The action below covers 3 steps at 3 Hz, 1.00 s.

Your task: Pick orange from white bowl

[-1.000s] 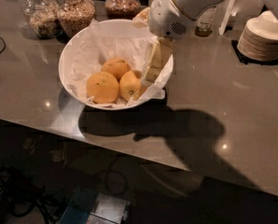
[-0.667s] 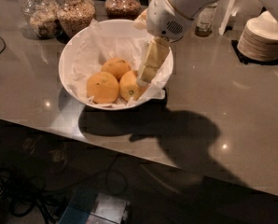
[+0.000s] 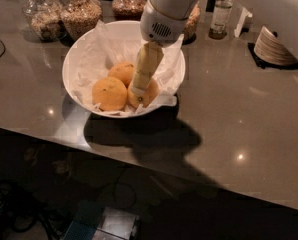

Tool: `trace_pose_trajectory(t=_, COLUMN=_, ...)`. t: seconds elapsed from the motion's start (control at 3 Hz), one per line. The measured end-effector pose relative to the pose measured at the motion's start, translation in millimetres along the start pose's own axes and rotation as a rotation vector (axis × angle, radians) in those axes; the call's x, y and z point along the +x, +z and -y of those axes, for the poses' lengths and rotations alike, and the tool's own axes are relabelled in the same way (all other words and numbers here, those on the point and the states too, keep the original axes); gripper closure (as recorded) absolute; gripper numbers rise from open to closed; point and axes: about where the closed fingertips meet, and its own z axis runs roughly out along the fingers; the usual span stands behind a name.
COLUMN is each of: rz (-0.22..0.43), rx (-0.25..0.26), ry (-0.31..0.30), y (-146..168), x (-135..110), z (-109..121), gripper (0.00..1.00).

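Below the table (image 3: pixel 239 114) edge, nearer than the white bowl (image 3: pixel 68 79), the floor is dark; cables and a box there are hard to make out. In the bowl's right front part lies the orange (image 3: pixel 151 96), half hidden behind the gripper (image 3: pixel 138 88), which reaches down from above the bowl and meets the fruit's left side. Whether the gripper is open or closed, I cannot tell. Two more oranges (image 3: pixel 109 93) lie left of it on crumpled paper (image 3: pixel 96 54). Beyond the bowl stand jars (image 3: pixel 80 15), cut off at the top, and to its far right a bottle (image 3: pixel 221 16) and a stack of plates (image 3: pixel 274 46). Since the earlier frame the gripper has shifted left toward the bowl's middle; the oranges have stayed put.
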Motion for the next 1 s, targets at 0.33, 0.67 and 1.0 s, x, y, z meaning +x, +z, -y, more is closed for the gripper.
trace_pose_trajectory(t=0.33, rz=0.025, rx=0.002, ry=0.179, y=6, x=6, z=-7, gripper=0.0)
trace_pose_trajectory(t=0.67, rz=0.154, rx=0.025, ry=0.266, y=-5, x=13, z=-39, gripper=0.0)
trace_pose_trajectory(t=1.0, rz=0.307, rx=0.062, ry=0.255, y=-11, x=23, z=-63, gripper=0.0)
